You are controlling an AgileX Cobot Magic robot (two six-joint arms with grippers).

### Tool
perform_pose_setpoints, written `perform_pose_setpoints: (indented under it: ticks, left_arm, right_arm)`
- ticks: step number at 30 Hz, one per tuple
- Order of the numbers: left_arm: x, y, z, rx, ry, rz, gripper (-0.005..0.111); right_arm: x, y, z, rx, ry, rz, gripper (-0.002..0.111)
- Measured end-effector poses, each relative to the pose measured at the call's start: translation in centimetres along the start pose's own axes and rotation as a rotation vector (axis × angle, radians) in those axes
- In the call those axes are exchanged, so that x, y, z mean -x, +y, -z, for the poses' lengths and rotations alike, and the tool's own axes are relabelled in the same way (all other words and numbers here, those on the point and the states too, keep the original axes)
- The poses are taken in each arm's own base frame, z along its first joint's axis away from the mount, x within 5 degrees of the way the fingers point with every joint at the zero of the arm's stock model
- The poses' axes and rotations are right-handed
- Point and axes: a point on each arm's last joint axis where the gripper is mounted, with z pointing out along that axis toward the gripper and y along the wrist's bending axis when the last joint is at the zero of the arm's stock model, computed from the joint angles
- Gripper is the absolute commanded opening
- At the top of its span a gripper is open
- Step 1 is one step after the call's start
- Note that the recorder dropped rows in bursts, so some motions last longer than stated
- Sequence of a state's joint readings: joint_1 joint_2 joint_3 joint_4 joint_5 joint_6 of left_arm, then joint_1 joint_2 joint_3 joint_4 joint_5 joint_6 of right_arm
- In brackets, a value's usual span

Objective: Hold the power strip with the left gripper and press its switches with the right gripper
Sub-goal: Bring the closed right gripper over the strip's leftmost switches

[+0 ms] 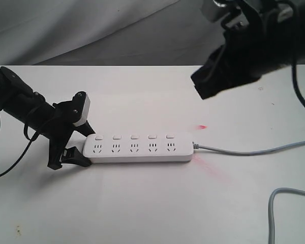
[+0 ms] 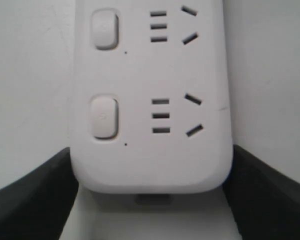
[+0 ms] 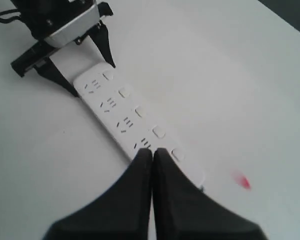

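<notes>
The power strip [image 1: 140, 151] lies on the worktop [image 1: 142, 213], one end pinched by my left end effector [image 1: 88, 148]. My right end effector [image 3: 152, 152], jaws pressed together, hovers above the other end. Descending off the switches [image 1: 134, 136] could hit a socket or twist the strip loose.

Bright, even light whitens the desk [image 1: 142, 213]; the power strip [image 1: 139, 148] casts a faint shadow; wrist views look soft.

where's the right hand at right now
In the exterior view the right hand hangs in the air at upper right, jaws shut, above the cable end of the power strip and not touching it.
</notes>
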State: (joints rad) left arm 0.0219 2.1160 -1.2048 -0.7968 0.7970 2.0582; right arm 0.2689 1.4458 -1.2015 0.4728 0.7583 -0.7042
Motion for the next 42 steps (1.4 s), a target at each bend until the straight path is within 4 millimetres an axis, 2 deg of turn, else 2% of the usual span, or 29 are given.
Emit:
perform_pose_setpoints:
  ticks: [3, 6, 12, 18, 26, 31, 35, 39, 42]
  left_arm:
    - [0.0, 0.0, 0.0, 0.000, 0.000, 0.000, 0.046]
    - [0.0, 0.0, 0.0, 0.000, 0.000, 0.000, 0.046]
    - [0.0, 0.0, 0.0, 0.000, 0.000, 0.000, 0.046]
    - [0.0, 0.0, 0.0, 0.000, 0.000, 0.000, 0.046]
    - [0.0, 0.0, 0.0, 0.000, 0.000, 0.000, 0.046]
    - [0.0, 0.0, 0.0, 0.000, 0.000, 0.000, 0.046]
    - [0.0, 0.0, 0.0, 0.000, 0.000, 0.000, 0.046]
    - [0.0, 0.0, 0.0, 0.000, 0.000, 0.000, 0.046]
    - [0.0, 0.0, 0.0, 0.000, 0.000, 0.000, 0.046]
  right_arm:
    - [1.9, -1.8, -2.6, 0.056, -0.016, 0.066, 0.000]
    - [2.6, -3.1, -6.3, 0.123, -0.017, 0.130, 0.000]
    - [1.1, -3.7, -12.8, 0.270, -0.033, 0.166, 0.000]
    - [-0.8, -3.4, -17.5, 0.339, -0.029, 0.208, 0.000]
    - [-1.5, -0.7, -21.2, 0.367, -0.058, 0.320, 0.000]
    - [-1.5, -0.7, -23.1, 0.361, -0.114, 0.373, 0.000]
    - [-0.6, -1.1, -24.0, 0.347, -0.154, 0.365, 0.000]
    - [0.7, -0.5, -24.1, 0.331, -0.197, 0.369, 0.001]
    - [1.1, 0.2, -24.4, 0.319, -0.206, 0.370, 0.013]
